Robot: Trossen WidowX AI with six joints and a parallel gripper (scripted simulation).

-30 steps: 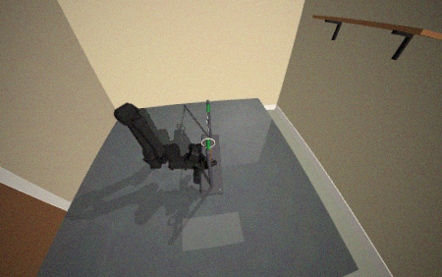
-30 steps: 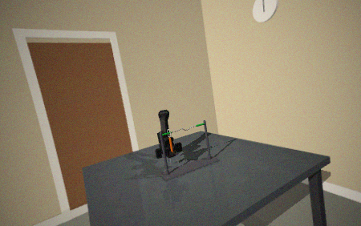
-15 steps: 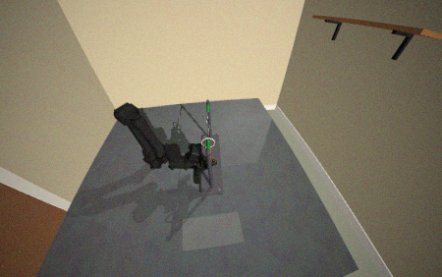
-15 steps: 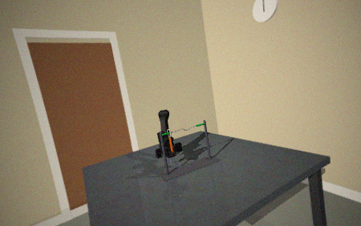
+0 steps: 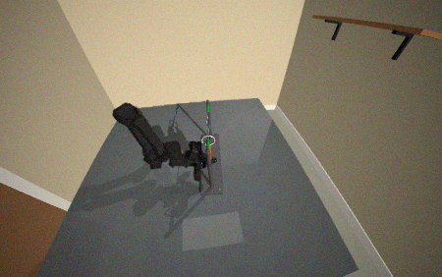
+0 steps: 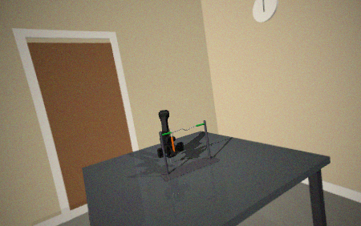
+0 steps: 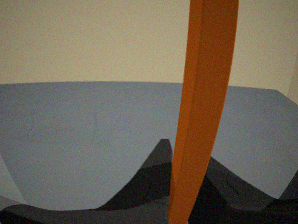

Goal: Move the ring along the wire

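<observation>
The pale ring (image 5: 214, 140) is around the wire at the inner end of the near green part (image 5: 208, 145) (image 6: 166, 134), beside the near post (image 6: 165, 154). Whether it touches the wire is too small to tell. Its orange handle (image 5: 210, 153) (image 6: 172, 143) (image 7: 207, 75) hangs down, nearly upright. My gripper (image 5: 211, 159) (image 7: 173, 147) is shut on the handle below the wire. The thin grey wire (image 5: 208, 125) (image 6: 184, 129) runs with a bend to the far green part (image 5: 208, 108) (image 6: 200, 125) at the far post (image 6: 207, 142).
Both posts stand on a dark base plate (image 5: 216, 172) on the grey table (image 5: 275, 216) (image 6: 257, 168). The arm (image 5: 142, 135) reaches in from the left in the top view. A lighter rectangle (image 5: 212, 232) shows on the table in front of the base.
</observation>
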